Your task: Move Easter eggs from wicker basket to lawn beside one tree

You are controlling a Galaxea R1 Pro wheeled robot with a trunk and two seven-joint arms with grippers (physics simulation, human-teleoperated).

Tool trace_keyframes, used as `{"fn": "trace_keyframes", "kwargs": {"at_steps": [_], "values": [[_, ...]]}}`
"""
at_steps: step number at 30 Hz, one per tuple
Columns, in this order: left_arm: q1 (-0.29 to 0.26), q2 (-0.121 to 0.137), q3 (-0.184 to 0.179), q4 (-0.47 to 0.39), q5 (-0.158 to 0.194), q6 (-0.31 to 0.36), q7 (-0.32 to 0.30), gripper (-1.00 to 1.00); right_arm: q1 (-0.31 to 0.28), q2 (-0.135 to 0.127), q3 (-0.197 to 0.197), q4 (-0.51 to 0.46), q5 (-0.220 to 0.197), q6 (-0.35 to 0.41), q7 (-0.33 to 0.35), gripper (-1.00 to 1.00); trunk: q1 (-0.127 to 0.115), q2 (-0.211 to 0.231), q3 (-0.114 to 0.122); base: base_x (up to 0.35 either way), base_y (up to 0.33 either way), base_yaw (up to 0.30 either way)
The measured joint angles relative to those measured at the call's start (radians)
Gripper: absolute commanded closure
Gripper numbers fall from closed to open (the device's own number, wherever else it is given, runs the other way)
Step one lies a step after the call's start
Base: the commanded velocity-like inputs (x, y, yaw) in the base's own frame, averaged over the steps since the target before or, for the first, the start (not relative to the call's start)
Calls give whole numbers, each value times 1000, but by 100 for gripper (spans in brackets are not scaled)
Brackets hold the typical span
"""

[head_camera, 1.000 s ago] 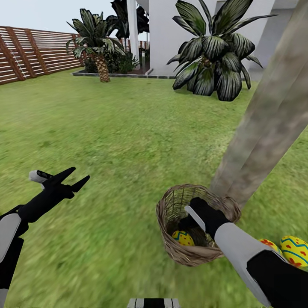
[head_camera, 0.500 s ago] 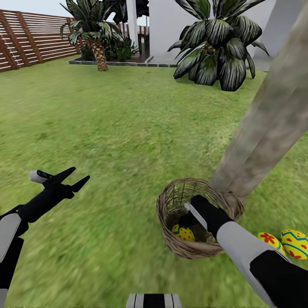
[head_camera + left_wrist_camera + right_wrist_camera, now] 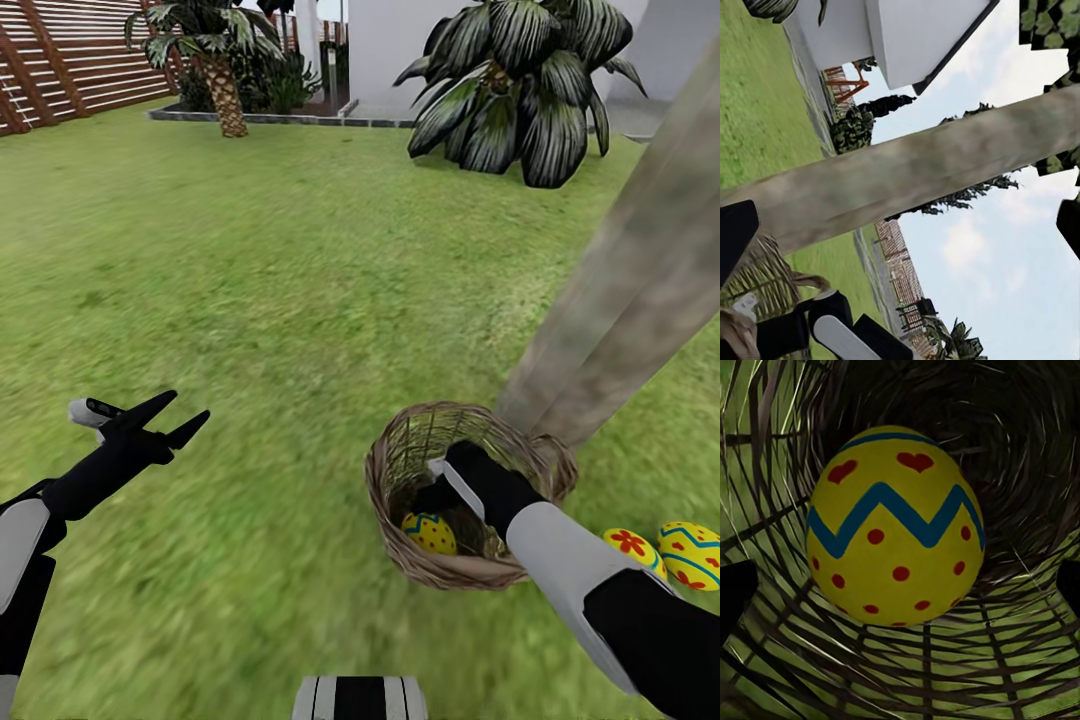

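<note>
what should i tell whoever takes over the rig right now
Left gripper: open, empty, held over the lawn.
Right gripper: reaching down into the wicker basket, jaws spread either side of the last egg, not closed on it.
Basket sits at the foot of the tree.
Done: two eggs lie on the grass by the tree.
Left: grasp the last egg, lift it out, set it beside the other two.
</note>
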Motion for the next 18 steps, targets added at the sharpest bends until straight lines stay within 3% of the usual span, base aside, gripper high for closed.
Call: {"fn": "trace_keyframes", "kwargs": {"at_steps": [18], "values": [[0,0,0,0,1,0,0,-100,-2,-4,1,-50,5,-1,22,-100,8,-4,-70,0,0,0]]}}
